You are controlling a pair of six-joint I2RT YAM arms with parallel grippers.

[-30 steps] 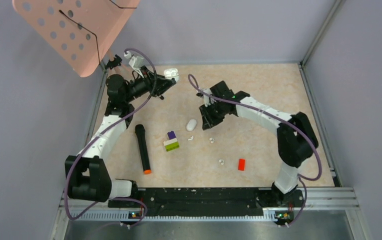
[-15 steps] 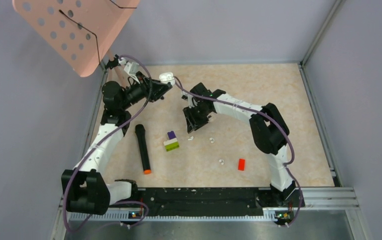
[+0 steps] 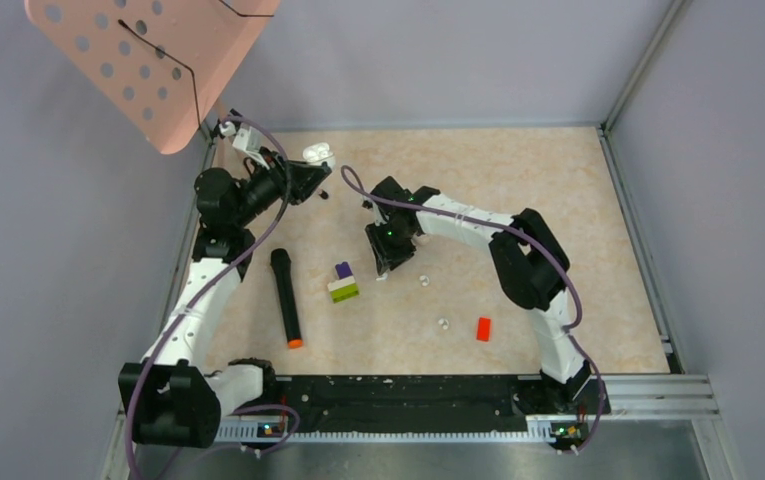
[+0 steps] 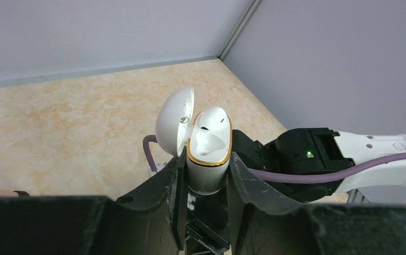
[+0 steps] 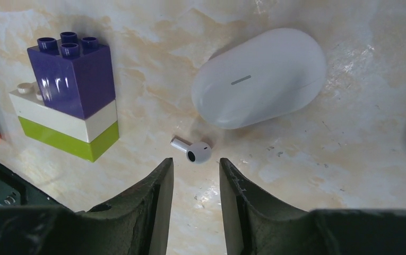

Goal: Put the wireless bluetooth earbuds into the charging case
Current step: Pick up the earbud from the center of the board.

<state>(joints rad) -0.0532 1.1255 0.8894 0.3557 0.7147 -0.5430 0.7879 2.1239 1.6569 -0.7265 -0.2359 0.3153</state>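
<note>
My left gripper [image 4: 206, 157] is shut on an upright white charging case [image 4: 207, 159] with a gold rim. Its lid [image 4: 174, 119] hangs open, and one earbud [image 4: 211, 118] sits in the far slot. The top view shows this case [image 3: 316, 153] held high at the back left. My right gripper [image 5: 196, 162] stands open just above the table, nothing between its fingers. A stemmed white earbud [image 5: 194, 150] lies right in front of its fingertips. Two more earbuds [image 3: 423, 280] [image 3: 443, 323] lie loose on the table to the right.
A closed white pebble-shaped case [image 5: 259, 77] lies just beyond the stemmed earbud. A purple, white and green brick stack [image 5: 70, 95] stands to its left. A black microphone [image 3: 285, 297], a red brick [image 3: 483, 328] and an overhanging pink perforated panel [image 3: 148, 60] are also here.
My right arm has swung left and come down over the closed case and the earbud beside it. My left gripper has drawn back to the left with the open case.
</note>
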